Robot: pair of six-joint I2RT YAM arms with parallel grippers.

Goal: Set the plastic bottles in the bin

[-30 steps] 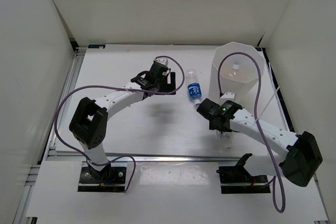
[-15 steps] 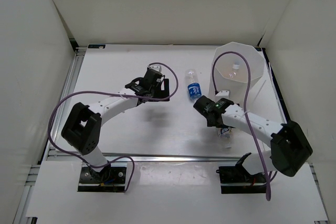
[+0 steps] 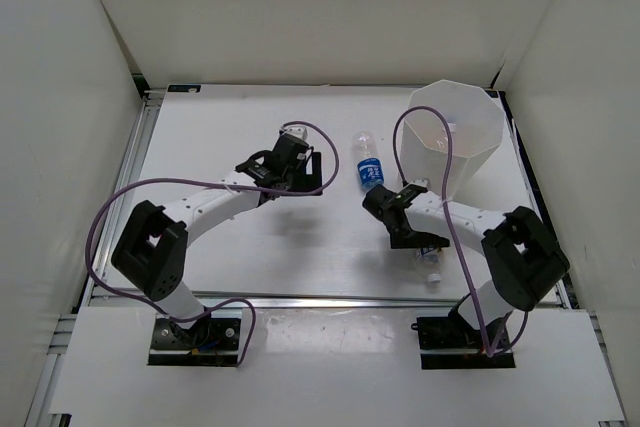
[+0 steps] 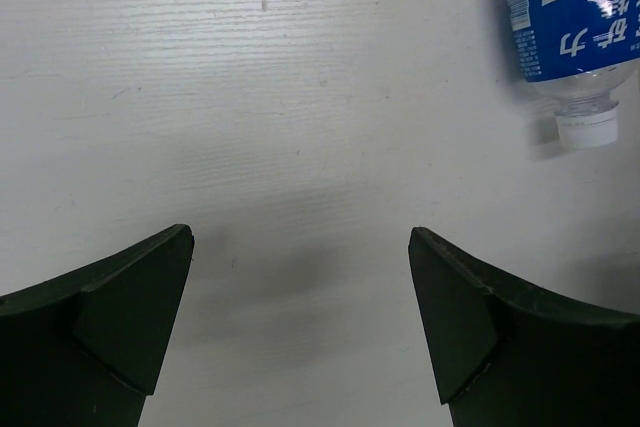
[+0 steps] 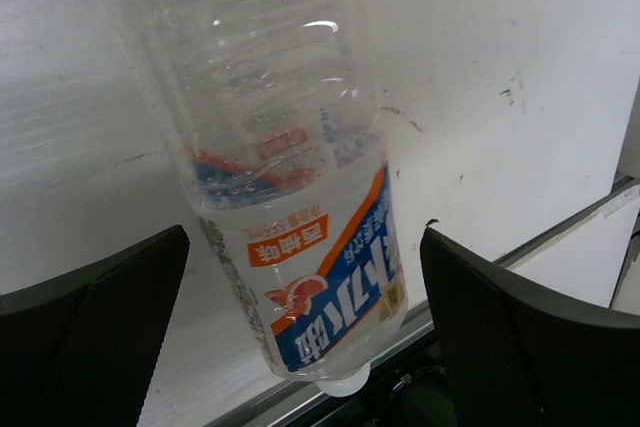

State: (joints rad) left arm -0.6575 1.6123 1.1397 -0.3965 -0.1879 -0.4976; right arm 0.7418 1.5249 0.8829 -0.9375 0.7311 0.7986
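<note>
A clear bottle with a red-white-blue label [image 5: 300,247] lies on the table between the wide-open jaws of my right gripper [image 5: 300,287], with gaps on both sides. In the top view this bottle [image 3: 429,261] lies near the front edge, just past my right gripper [image 3: 416,240]. A clear bottle with a blue label [image 3: 370,169] lies mid-table, left of the bin [image 3: 478,147]. It also shows in the left wrist view [image 4: 570,17], ahead and to the right of my open, empty left gripper [image 4: 300,317].
The tall white bin stands at the far right by the right wall. The metal rail of the table's front edge [image 5: 560,232] runs just behind the labelled bottle's cap. White walls enclose the table on three sides. Purple cables loop over both arms.
My right arm has folded in and its wrist has swung so the gripper points at the front edge, around the red-white-blue bottle. My left gripper has drifted slightly left and nearer.
</note>
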